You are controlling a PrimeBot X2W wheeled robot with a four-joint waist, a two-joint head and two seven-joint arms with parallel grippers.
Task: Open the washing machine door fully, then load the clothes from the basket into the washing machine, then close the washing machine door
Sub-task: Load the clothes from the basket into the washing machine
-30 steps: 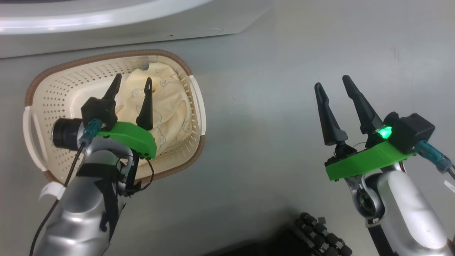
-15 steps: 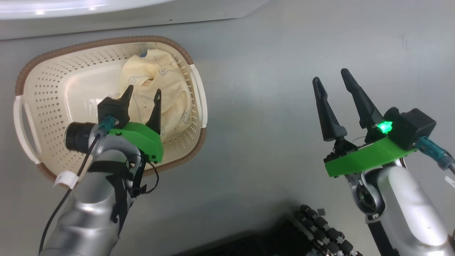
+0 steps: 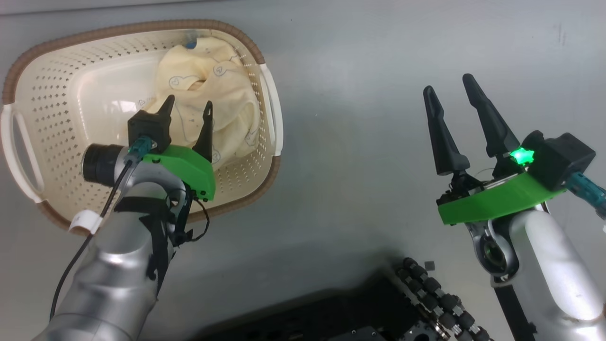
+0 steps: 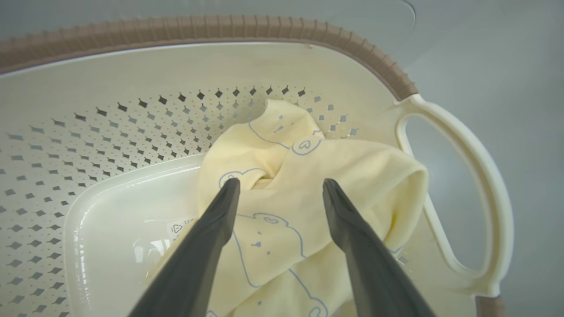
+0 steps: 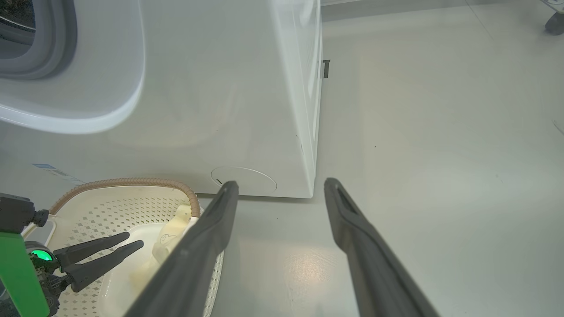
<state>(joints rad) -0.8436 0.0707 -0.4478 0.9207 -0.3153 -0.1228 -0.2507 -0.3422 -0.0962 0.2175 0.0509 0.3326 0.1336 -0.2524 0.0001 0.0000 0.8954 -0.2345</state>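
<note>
Left pincer (image 3: 189, 100) over clothes (image 3: 222, 80), inside basket rim (image 3: 142, 26)

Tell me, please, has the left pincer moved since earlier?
Yes: the left pincer moved lower over the cream perforated plastic basket.

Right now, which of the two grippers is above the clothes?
The left gripper: it hangs open over the clothes in the basket. The right gripper, also open, is over the floor instead.

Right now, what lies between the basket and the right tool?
Only bare grey floor. The head view shows the stretch from the basket to the right tool with nothing on it.
</note>
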